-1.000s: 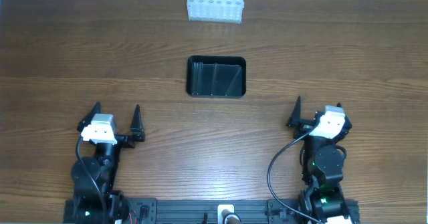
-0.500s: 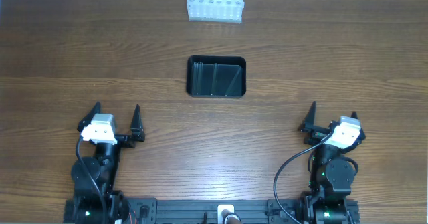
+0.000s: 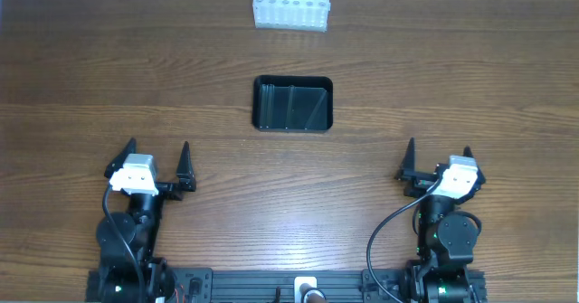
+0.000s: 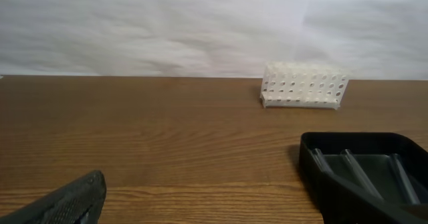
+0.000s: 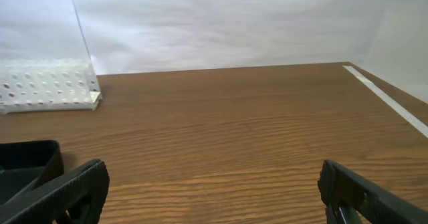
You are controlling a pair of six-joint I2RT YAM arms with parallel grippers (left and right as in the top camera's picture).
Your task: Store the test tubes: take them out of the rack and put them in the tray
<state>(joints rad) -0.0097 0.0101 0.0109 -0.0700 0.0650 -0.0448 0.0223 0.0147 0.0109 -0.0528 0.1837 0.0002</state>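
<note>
Showing a tabletop (image 3: 90, 68): left tool (image 3: 157, 146) and right tool (image 3: 440, 147) at the near edge, both wide open and empty. Tubes (image 3: 294, 106) lie in the central black tray (image 3: 256, 104); the white rack (image 3: 290, 7) stands farther back.

1 rack (image 3: 290, 7), 1 tray (image 3: 256, 104), 3 tubes (image 4: 358, 170) in it

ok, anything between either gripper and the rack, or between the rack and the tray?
Nothing visible. The rack stands on the far side of the table, and the tray is nearer the arms, with only wood between them. The tray lies centred, off the straight line from the left gripper or right gripper to the rack.
</note>
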